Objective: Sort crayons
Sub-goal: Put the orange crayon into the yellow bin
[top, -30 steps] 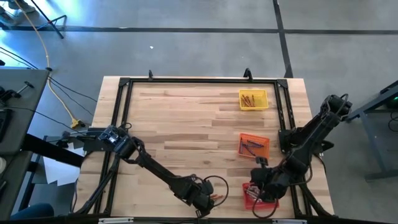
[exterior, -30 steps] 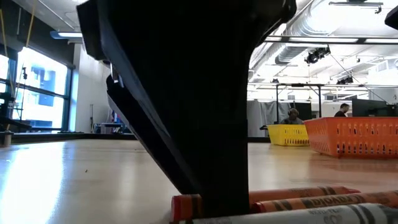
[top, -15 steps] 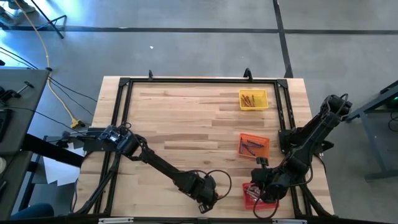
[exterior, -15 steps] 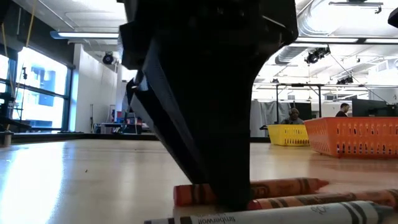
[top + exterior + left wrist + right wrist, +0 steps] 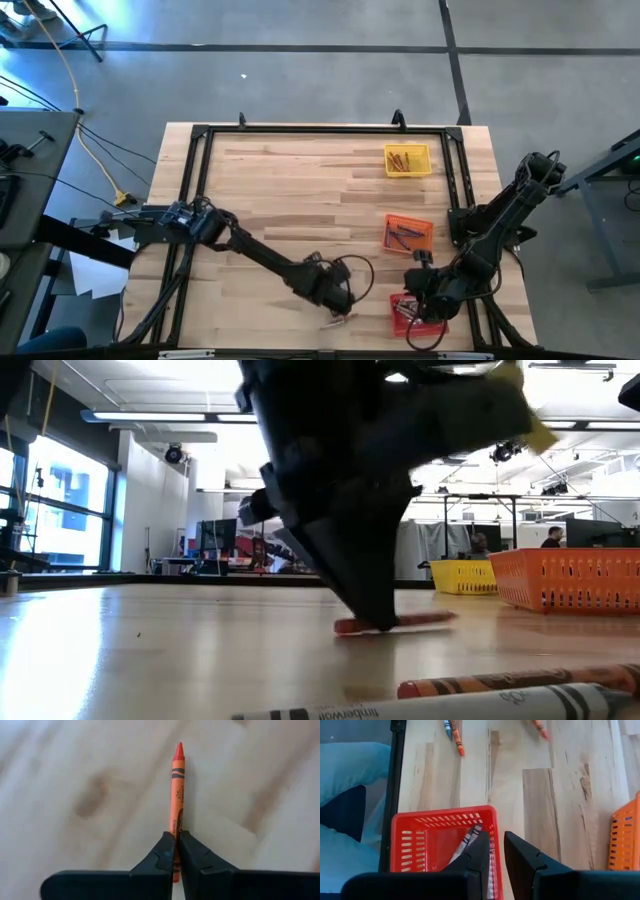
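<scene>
My left gripper [image 5: 341, 306] is shut on an orange-red crayon [image 5: 177, 785] low over the wood near the table's near edge. In the low view that crayon [image 5: 395, 623] lies level under the dark fingers. An orange crayon [image 5: 500, 682] and a grey one [image 5: 420, 708] lie loose on the table close to the near edge. My right gripper [image 5: 497, 851] hovers over the red tray [image 5: 415, 827], its fingers a narrow gap apart with nothing between them. A grey crayon [image 5: 466, 841] lies in that tray. My left gripper pinches the orange-red crayon between its two fingers on the wrapped shaft [image 5: 177, 827], nearer the blunt end than the pointed one. The fingers slant down from above and lie across it. The crayon stays level, its point [image 5: 178, 749] sticking out ahead. Whether it touches the wood I cannot tell.
A yellow tray [image 5: 407, 160] stands at the far right and an orange tray [image 5: 408, 234] at mid right, each with crayons inside. A black frame [image 5: 200, 200] runs round the tabletop. Bare wood spreads over the table's left and middle.
My left gripper has taken hold of the orange-red crayon among the loose ones at the near edge. It has carried it toward the far edge and a little to the right. The crayon stays level, apart from the orange and grey crayons, which have stayed where they were.
</scene>
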You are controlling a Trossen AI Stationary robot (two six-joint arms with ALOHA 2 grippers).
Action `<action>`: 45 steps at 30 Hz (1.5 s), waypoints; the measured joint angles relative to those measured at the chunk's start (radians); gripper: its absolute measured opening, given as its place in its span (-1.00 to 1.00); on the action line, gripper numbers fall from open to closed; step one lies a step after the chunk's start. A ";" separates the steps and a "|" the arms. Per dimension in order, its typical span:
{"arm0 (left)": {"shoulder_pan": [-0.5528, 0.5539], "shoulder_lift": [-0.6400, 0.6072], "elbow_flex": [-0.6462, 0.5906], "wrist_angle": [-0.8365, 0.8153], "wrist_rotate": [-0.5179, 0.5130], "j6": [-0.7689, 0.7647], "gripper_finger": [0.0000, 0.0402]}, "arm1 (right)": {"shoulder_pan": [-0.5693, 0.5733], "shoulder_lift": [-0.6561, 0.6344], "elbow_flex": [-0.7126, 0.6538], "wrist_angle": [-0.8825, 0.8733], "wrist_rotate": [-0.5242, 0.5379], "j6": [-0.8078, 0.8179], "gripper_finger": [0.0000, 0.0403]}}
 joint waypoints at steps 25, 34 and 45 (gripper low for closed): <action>-0.128 -0.336 0.007 -0.047 -0.611 0.003 -1.00 | -0.175 -0.209 -0.002 -0.119 0.634 -0.167 -0.74; -0.257 -0.357 0.007 -0.054 -0.873 -0.011 -1.00 | -0.559 -0.299 -0.237 0.754 0.078 -0.701 -0.74; -0.272 -0.357 0.007 -0.058 -0.995 -0.002 -1.00 | -0.748 -0.230 -0.470 1.600 -0.437 -0.628 -0.74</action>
